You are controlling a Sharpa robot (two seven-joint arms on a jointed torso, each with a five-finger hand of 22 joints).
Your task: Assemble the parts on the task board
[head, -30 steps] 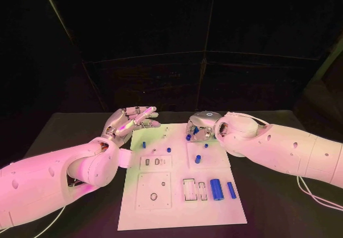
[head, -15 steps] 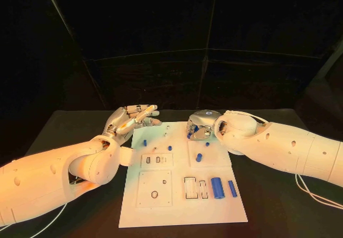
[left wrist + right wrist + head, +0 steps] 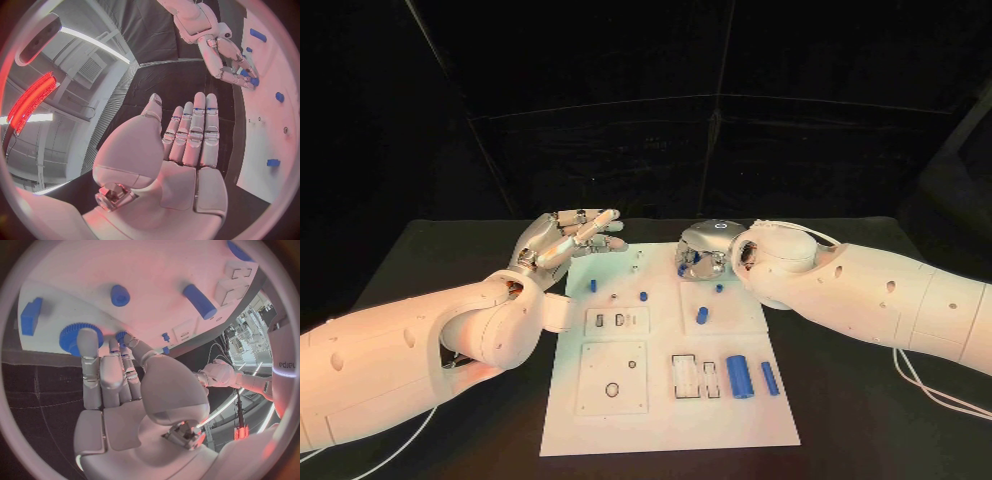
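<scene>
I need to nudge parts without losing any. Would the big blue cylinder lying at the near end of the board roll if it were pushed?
Probably. The big cylinder is round and smooth and lies on its side on the flat board, so a sideways push would likely roll it. The slimmer cylinder beside it might stop it. It looks rigid and likely light.

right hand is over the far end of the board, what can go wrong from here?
1. The right hand has its fingertips at the blue toothed gear near the white task board's far edge; a slip might push it off.
2. The small blue peg stands close by and could get knocked.
3. The left hand hovers open beside the board, not steadying it.
</scene>
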